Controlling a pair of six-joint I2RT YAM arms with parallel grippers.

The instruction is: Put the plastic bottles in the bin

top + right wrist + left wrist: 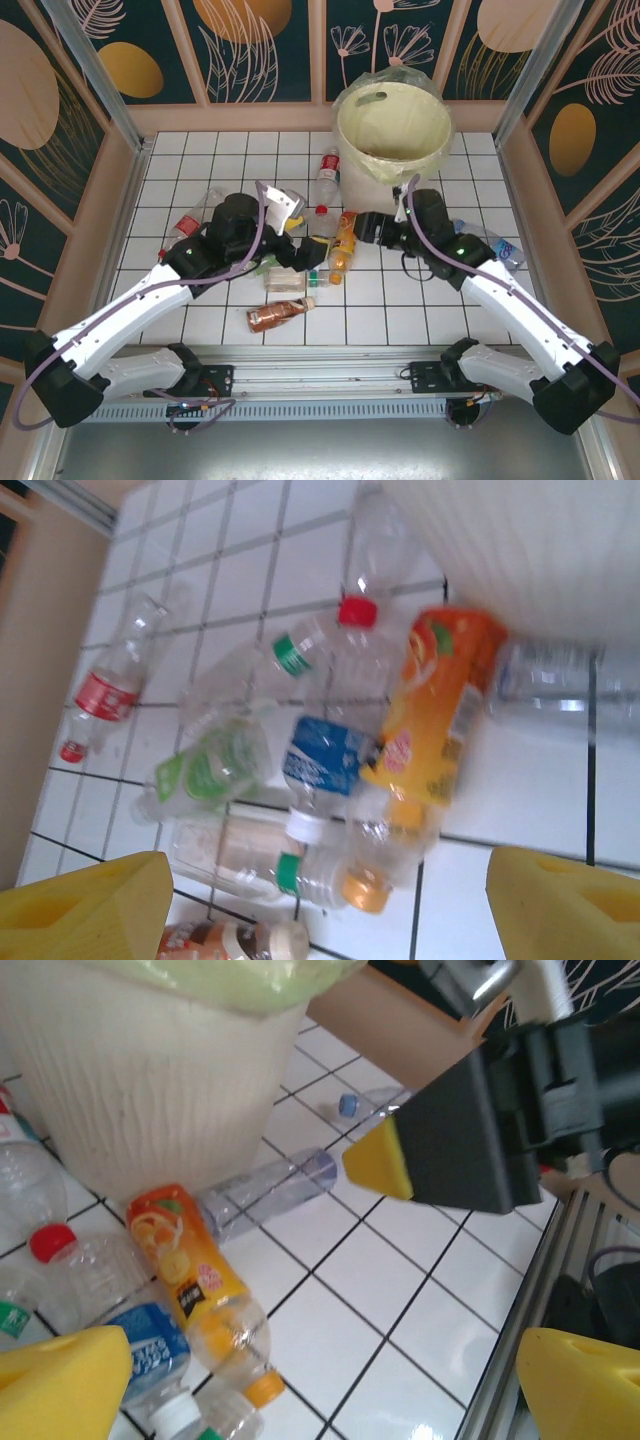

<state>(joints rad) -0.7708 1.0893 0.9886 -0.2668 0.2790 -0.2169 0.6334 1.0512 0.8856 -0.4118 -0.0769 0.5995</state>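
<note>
Plastic bottles (318, 262), mostly clear and some crushed, lie heaped at the centre of the white tiled worktop (400, 300), seen from above. The large round cream-yellow plastic bin (345, 150), lined with a clear bag, stands at 1 o'clock from the heap, near the worktop's far edge. An orange-labelled bottle with an orange cap (343, 245) lies at the heap's 3 o'clock edge. A crushed brown-labelled bottle (278, 316) lies apart at 6 o'clock, a red-labelled bottle (187, 226) at 9 o'clock, and a red-capped clear bottle (328, 168) at 12 o'clock, just beside the bin's wall. A blue-capped bottle (503, 250) lies well off at 3 o'clock, beyond the right arm. The left end effector (295, 222) hangs over the heap's 10 o'clock side, its yellow-padded jaws spread wide and empty. The right end effector (362, 226) faces it from 3 o'clock, close to the orange-labelled bottle, jaws likewise apart with nothing between them. From the right wrist, a blue-labelled bottle (325, 755) and a green-labelled bottle (215, 765) lie side by side in the heap below the parted fingers.
</note>
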